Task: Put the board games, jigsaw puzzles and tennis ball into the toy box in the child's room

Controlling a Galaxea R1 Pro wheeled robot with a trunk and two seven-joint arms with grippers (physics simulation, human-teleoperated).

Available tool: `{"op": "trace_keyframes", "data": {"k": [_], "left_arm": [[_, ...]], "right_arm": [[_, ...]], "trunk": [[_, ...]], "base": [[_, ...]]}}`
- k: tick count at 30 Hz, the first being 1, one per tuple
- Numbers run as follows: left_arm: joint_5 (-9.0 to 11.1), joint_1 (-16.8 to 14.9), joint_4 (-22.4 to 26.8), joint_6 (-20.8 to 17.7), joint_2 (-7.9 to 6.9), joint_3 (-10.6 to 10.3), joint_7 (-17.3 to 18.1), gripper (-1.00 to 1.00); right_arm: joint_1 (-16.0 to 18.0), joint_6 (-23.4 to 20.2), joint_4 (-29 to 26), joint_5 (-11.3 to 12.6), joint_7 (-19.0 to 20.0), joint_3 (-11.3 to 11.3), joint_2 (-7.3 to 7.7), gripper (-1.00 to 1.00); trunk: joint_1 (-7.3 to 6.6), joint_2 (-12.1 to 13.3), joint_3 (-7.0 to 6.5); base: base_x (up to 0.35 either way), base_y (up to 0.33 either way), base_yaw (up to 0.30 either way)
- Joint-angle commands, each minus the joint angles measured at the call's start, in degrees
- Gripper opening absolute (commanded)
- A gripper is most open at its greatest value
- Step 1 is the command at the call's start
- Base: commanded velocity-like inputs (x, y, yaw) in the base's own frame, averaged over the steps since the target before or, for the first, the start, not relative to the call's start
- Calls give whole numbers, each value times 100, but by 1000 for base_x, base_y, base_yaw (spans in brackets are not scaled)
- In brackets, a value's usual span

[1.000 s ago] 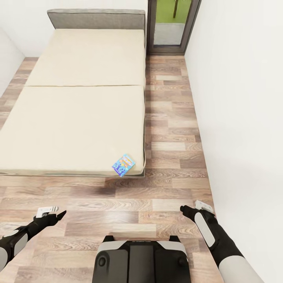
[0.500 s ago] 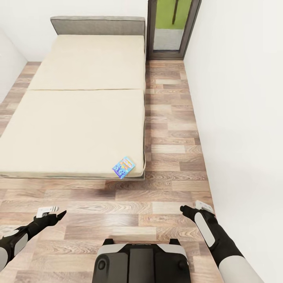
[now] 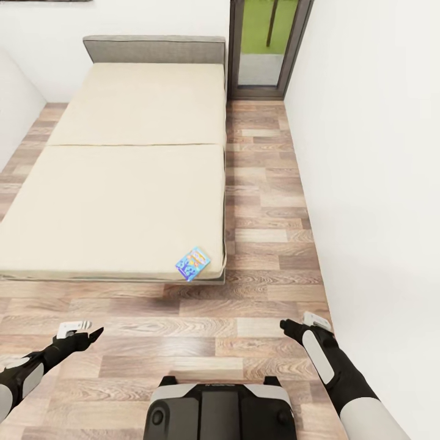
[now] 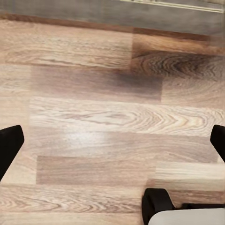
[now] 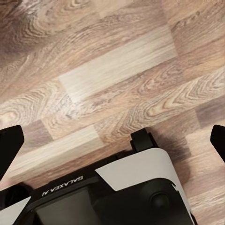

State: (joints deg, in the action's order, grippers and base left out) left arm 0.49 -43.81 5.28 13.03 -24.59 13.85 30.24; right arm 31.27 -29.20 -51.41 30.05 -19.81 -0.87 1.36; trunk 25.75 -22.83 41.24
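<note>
A small blue board game [image 3: 193,263] lies flat on the near right corner of the bed [image 3: 122,201], a low beige mattress with a grey headboard. My left gripper [image 3: 91,333] hovers over the wood floor in front of the bed, well short of the game and to its left. My right gripper [image 3: 286,324] hangs over the floor to the game's right. Both stand open with nothing between their fingers, as the left wrist view [image 4: 112,145] and right wrist view [image 5: 112,140] show above bare planks. The table, toy box, jigsaw puzzles and tennis ball are out of view.
A strip of wood floor [image 3: 263,201] runs between the bed and the white wall [image 3: 379,183] on the right, ending at a glass door [image 3: 266,43]. My base [image 3: 220,406] sits on the floor just before the bed's foot.
The whole picture has slid downward a little, so the camera has moved; the bed and the game show slightly lower. Both arms hold the same pose.
</note>
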Motion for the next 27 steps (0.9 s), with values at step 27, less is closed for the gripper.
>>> {"op": "trace_keyframes", "data": {"k": [27], "left_arm": [[4, -4, -9, -39, -1, 14, 19, 100]], "right_arm": [[1, -19, -10, 71, -49, -9, -2, 100]], "trunk": [[4, -9, -240]], "base": [[-48, 0, 0]]}}
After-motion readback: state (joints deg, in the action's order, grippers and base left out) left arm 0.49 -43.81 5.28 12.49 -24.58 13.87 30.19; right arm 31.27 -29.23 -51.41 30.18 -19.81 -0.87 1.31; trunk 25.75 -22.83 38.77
